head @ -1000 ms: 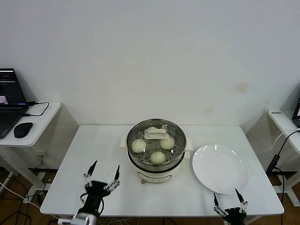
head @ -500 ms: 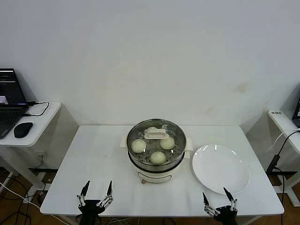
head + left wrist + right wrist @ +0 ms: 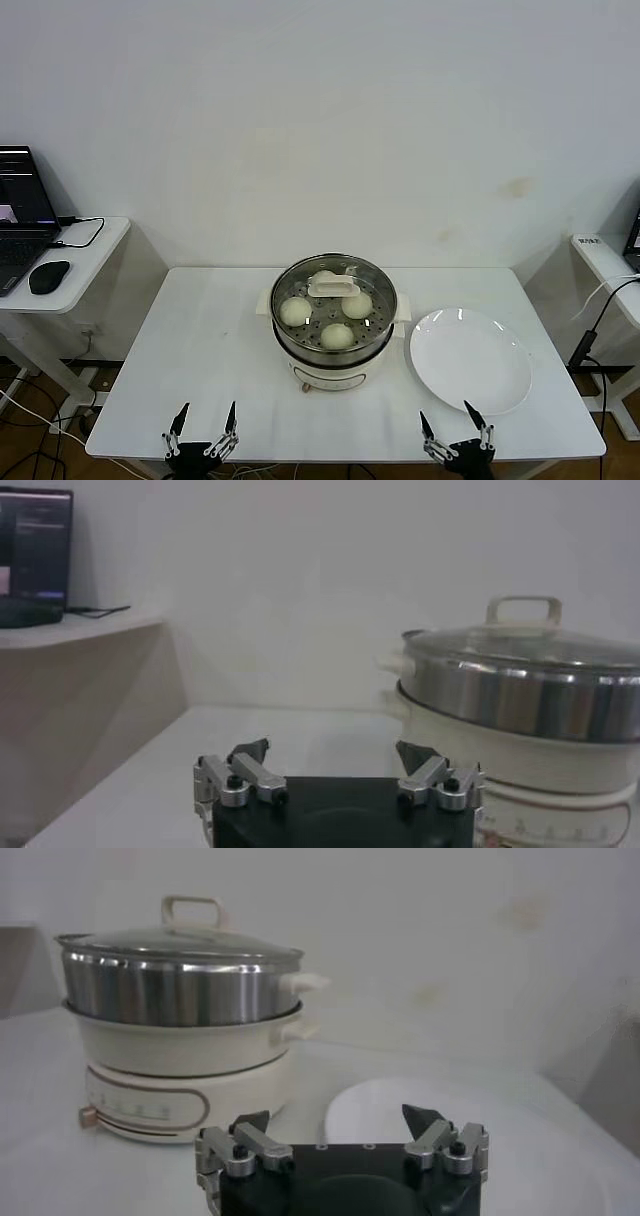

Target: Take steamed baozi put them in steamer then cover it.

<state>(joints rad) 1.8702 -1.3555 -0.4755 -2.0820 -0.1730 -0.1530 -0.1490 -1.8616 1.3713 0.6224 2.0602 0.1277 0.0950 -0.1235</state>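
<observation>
From where I stand the job looks finished: the steamer sits at the middle of the white table, and the cover rests on it with its cream handle on top. Through the glass I can make out the steamed baozi: three plain to see at about nine, six and three o'clock on the tray, a fourth partly hidden under the handle at twelve. The white plate lies bare at the steamer's three o'clock. The left gripper hangs at the table's near edge around seven o'clock from the pot, fingers spread and holding nothing; the right gripper sits at five o'clock, likewise spread and empty, just short of the plate's near rim. The risk I see is small: the right arm could clip the plate's rim if it swung forward. There are small marks on the steamer's base panel, but I cannot read them.
</observation>
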